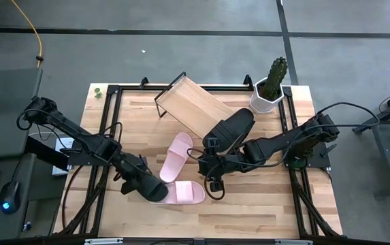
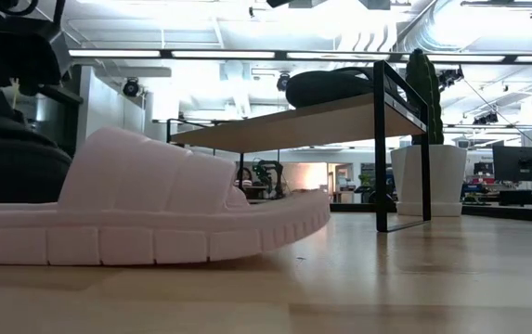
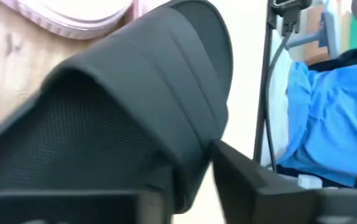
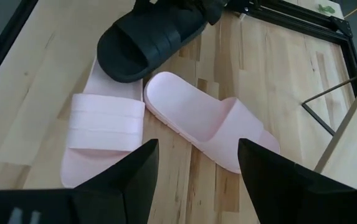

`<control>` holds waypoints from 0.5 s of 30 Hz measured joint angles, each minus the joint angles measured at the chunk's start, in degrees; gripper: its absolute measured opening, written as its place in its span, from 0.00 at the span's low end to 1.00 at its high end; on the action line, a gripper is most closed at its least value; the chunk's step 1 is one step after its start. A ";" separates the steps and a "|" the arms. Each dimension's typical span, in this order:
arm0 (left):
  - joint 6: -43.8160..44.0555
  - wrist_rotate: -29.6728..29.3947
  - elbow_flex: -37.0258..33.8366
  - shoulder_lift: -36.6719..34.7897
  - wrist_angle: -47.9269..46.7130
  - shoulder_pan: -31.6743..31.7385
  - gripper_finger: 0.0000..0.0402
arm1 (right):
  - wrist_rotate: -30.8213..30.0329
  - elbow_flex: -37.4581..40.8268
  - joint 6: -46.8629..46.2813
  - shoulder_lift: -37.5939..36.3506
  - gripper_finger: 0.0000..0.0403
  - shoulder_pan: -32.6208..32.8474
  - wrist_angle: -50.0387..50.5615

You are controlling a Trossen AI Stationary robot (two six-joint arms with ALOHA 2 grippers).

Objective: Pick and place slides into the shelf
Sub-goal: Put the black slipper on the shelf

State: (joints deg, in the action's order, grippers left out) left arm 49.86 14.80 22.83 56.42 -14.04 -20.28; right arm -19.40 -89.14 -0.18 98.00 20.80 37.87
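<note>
A black slide [image 1: 152, 188] lies near the table's front left. Its free end overlaps a pink slide [image 1: 189, 193], and my left gripper [image 1: 136, 178] is closing on it. The second pink slide [image 1: 175, 156] lies sole down on the table just beyond. Another black slide [image 1: 229, 129] rests on the lower end of the slanted wooden shelf [image 1: 188, 102]. My right gripper [image 4: 197, 168] hangs open above the table's middle, over the pink slides, touching nothing. My left gripper has the black slide between its two fingers at the strap end [image 3: 190, 124], closing on its edge. It comes slanting down from the table's left. The slide lies flat, its other end [image 4: 122, 59] over the pink slide.
A white pot with a cactus [image 1: 269, 92] stands at the back right beside the shelf. A black metal frame [image 1: 106, 122] runs along the table's sides. A person in blue [image 3: 334, 106] shows beyond the table in the left wrist view.
</note>
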 joint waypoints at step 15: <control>-3.04 5.24 0.00 0.00 0.94 0.02 0.02 | -1.90 -0.02 0.63 0.00 0.52 0.00 0.53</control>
State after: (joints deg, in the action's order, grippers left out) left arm 46.81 20.05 22.83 56.42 -13.10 -20.26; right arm -21.30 -89.17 0.45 98.00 20.80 38.40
